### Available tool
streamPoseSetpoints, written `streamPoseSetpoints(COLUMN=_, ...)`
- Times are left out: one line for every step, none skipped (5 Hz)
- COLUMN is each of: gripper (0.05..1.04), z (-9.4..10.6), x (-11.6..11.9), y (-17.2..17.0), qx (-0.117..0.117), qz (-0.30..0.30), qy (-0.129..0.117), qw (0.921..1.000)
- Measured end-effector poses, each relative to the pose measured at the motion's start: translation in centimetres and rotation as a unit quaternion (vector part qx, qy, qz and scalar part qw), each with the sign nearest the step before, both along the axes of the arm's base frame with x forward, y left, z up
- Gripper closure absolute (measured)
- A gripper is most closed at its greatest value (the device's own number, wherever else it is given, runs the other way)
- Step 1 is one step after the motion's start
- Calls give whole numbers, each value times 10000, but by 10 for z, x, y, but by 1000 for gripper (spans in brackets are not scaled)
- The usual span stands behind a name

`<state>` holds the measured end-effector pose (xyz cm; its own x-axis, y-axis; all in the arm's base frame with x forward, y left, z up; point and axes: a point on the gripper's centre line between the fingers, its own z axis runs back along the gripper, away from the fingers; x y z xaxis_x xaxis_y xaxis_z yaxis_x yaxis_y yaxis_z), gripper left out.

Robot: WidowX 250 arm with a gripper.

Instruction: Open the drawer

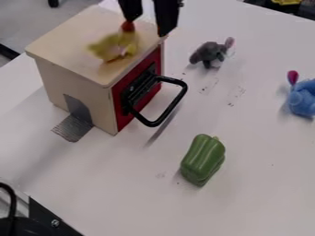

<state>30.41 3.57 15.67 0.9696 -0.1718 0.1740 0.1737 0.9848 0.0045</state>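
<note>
gripper (146,26): fingers spread apart, above the rear of the box top. i read no grip on anything, though one fingertip is at or near the yellow toy's red end.

drawer (148,97): red front, set in the face of the wooden box (92,97), apparently closed. black handle (172,106): a rigid loop standing out from that front. i would grip the middle of its outer bar, fingers on either side, and pull straight out from the face.

handling: i expect a stiff, smooth bar that can slip if pinched near a corner, and a fairly light drawer. caution: the box may be light enough to drag or twist; the grey tape (77,120) at its side probably helps anchor it.

surroundings: yellow toy (113,47) on the box top; i should clear it before lowering. green pepper (203,159) on the table (258,198), in front of the handle and apart from it. grey plush toy (211,53) and blue plush toy (302,98) lie farther out.
</note>
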Motion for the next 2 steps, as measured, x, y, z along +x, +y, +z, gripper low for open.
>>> streamPoseSetpoints(gripper=85, z=8, x=8, y=-28, qx=77, qz=-372, qy=-148, qw=9992)
streamPoseSetpoints(gripper=85, z=-2, x=11, y=-39, qx=214, qz=-489, qy=-8, qw=9986)
